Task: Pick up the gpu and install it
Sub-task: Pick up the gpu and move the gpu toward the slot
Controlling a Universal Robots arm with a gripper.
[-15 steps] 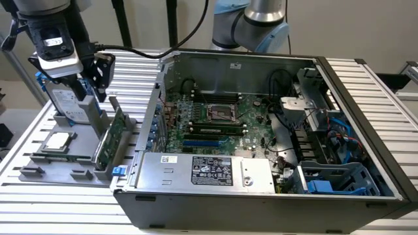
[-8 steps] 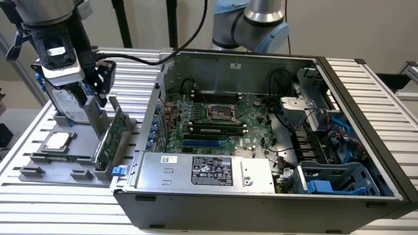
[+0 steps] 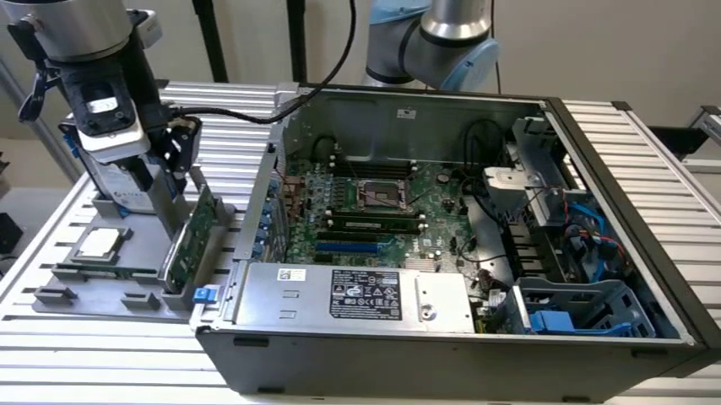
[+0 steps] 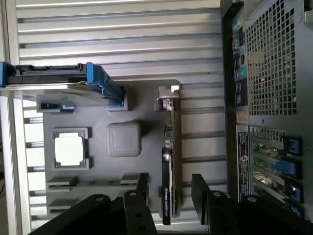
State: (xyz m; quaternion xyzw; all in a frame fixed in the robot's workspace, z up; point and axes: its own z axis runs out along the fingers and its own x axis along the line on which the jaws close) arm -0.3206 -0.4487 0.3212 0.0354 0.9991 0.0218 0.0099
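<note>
Landmark: grey parts tray, which lay on the slatted table just beside the open computer case. Every place below is taken from the tray.

Gpu: the gpu stood on edge in the tray's long slot, on the tray side nearest the case, green face turned toward the case. From the wrist it ran edge-on, with its silver bracket at the tray's hard-drive end.

Other tray parts: the CPU chip sat in its square pocket at mid-tray. The hard drive stood upright at one end of the tray. Both were apart from your gripper.

Gripper: your gripper hung over the tray, directly above the gpu slot.

Hand state: released. The fingers were spread, one on each side of the card, with a gap showing on both sides. Nothing was held.

Step in hand: by my reading, the pick, at the approach stage. The card was seated in the tray, not lifted, and the install was not begun.

What the move calls for: as I judge it, you needed the fingers centred across the thin card. That means a square descent along the slot, a close on the flat faces, and a straight pull out of the tray.

Risk: a tilt could bind the card in the slot.
</note>
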